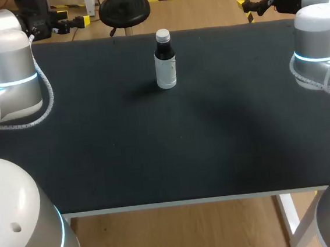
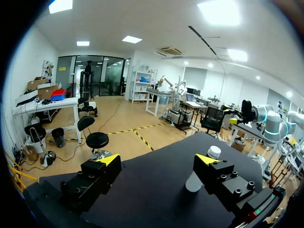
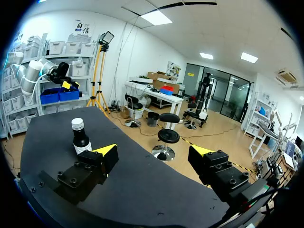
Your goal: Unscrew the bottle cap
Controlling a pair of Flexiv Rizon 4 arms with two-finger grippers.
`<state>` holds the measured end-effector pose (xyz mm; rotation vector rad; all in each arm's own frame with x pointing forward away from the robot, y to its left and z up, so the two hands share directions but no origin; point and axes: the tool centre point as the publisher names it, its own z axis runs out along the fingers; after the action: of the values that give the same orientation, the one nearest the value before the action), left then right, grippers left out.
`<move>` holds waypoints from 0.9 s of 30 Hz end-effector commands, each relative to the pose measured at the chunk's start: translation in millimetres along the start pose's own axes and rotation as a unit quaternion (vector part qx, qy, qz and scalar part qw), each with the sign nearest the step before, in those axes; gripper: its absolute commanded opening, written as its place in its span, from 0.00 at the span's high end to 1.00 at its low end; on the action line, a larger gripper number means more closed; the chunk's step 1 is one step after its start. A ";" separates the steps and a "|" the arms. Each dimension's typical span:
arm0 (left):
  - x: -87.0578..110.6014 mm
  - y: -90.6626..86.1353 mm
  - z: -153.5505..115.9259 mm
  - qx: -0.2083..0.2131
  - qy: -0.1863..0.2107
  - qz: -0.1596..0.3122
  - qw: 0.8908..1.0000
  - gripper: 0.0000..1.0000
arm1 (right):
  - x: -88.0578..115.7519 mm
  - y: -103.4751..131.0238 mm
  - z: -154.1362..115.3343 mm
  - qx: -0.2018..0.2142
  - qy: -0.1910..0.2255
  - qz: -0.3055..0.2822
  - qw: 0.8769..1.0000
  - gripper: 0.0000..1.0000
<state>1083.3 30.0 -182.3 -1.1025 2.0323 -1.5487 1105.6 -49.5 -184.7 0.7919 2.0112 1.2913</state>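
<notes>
Two grippers, both spread wide, nothing in either. The left gripper (image 2: 159, 160) has its yellow tips far apart with only air between them and sits at the table's far left corner. The right gripper (image 3: 154, 152) is the same at the far right corner: jaws wide, empty. Neither touches anything.

Task object: a small dark bottle (image 1: 165, 65) stands upright on the black-topped table (image 1: 157, 159), toward the far edge and roughly centred between the arms. Its white screw cap (image 1: 162, 36) sits on the neck and looks fully on. The bottle is well apart from both grippers.

Placement reads as deliberate. The centred spot should be within reach of either arm, and standing upright leaves the cap exposed from above and the body free at the sides. Likely split: one gripper clamps the body to stop it spinning, the other takes the cap and twists. Open grippers back at the corners look like a start pose; by my read, no step has begun.

From the left wrist, the bottle is ahead of the gripper, partly hidden behind one finger. From the right wrist, it is ahead too, with its upper half clear above one finger.

Labels: a white label (image 1: 166, 73) wraps the bottle's lower body, with the dark shoulder above it. It carries faint grey marks, too small to read. No legible writing on cap or table.
</notes>
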 end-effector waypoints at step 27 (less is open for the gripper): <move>-0.3 1.1 1.6 0.006 0.012 0.008 1.000 0.00 | 0.2 0.0 -0.6 0.000 0.000 0.000 1.000 0.00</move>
<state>1083.1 29.2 -182.1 -1.0983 2.0341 -1.5498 1105.6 -49.5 -184.7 0.7919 2.0112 1.2913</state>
